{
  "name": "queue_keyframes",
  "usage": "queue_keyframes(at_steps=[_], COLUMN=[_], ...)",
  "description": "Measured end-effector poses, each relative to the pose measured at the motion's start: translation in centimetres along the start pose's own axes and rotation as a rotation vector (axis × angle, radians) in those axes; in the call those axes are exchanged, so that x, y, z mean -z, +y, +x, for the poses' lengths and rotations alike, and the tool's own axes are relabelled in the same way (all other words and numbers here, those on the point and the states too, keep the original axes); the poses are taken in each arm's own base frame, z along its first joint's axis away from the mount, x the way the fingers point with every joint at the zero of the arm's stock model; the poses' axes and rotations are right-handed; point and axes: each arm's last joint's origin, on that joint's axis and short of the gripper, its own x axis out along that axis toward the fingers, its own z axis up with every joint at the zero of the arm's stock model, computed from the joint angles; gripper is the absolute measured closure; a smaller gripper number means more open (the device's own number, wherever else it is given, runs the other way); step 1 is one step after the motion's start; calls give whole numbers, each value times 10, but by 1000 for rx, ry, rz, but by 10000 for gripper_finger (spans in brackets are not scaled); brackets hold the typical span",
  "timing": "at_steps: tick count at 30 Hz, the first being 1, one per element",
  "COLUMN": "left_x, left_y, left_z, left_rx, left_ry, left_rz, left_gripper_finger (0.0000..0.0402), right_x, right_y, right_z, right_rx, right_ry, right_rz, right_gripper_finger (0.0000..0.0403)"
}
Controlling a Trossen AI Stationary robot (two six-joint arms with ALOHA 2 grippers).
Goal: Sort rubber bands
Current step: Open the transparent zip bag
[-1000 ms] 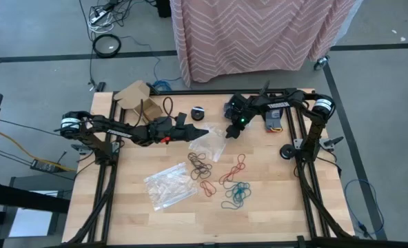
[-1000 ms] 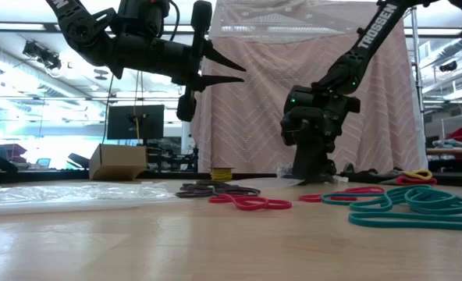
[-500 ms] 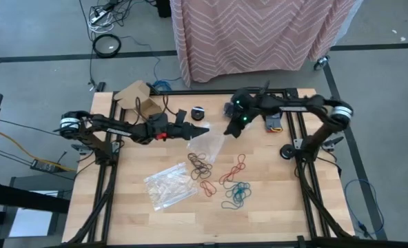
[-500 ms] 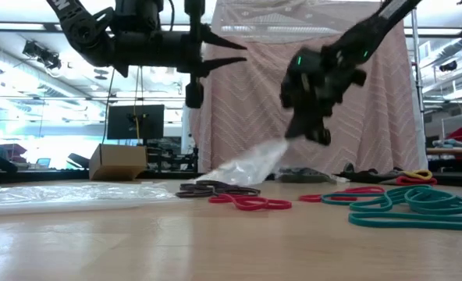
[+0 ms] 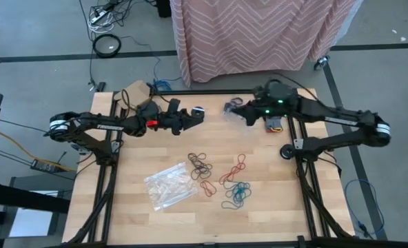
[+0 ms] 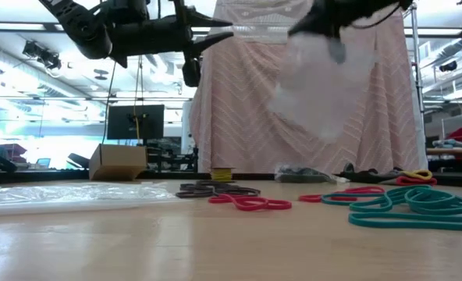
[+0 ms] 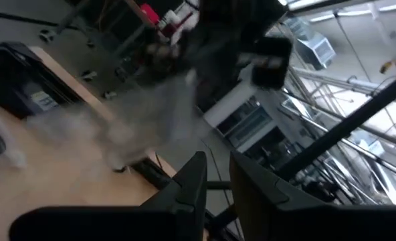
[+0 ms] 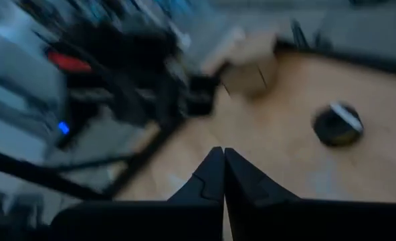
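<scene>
The rubber bands lie loose on the wooden table: black ones (image 5: 199, 164), red ones (image 5: 233, 167) and teal ones (image 5: 236, 195). No gripper touches them. High over the table's far edge, my right gripper (image 5: 237, 110) is shut on a clear plastic bag (image 6: 317, 86). My left gripper (image 5: 201, 116) hovers beside it, pointing at it. Its fingers stand a little apart, with nothing between them (image 7: 217, 177). My right gripper pinches the clear plastic bag by its top part (image 5: 230, 108) between its two shut fingers (image 8: 211, 175). The fingers reach out about level from the table's right side. The bag hangs below them, lifted clear of the table. One layer or several, I cannot tell.
A second clear bag (image 5: 169, 184) lies flat at the near left of the bands. A small black disc (image 8: 337, 124) sits on the table near the far edge. A cardboard box (image 5: 136, 93) stands at the far left corner.
My right gripper has taken hold of the clear bag that lay near the table's far middle. It has risen fast and drawn back toward the far right, and the bag now hangs clear. My left gripper has risen, moved toward the far edge and rolled.
</scene>
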Motion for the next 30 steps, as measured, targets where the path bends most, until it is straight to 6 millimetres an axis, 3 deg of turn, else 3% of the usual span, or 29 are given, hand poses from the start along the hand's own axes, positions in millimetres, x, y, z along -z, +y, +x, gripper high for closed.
queue_keyframes(at_steps=[8, 13, 19, 24, 30], left_x=[15, 30, 68, 84, 83], left_y=[17, 25, 41, 45, 44], left_z=[3, 10, 23, 34, 51], left_rx=[-116, -97, -143, -75, 68], left_ry=[108, 175, 275, 169, 5], left_rz=[-26, -71, -110, -69, -20], left_gripper_finger=[328, 328, 328, 324, 300], right_x=[-16, -12, -22, -41, -62], right_y=[22, 26, 34, 50, 69], right_z=[-25, -20, -9, -6, -5], right_rx=[-144, -160, -189, -209, -225], right_ry=[-203, -185, -196, -218, -247], right_rz=[-7, 9, 1, -45, -90], right_gripper_finger=[403, 403, 403, 403, 403])
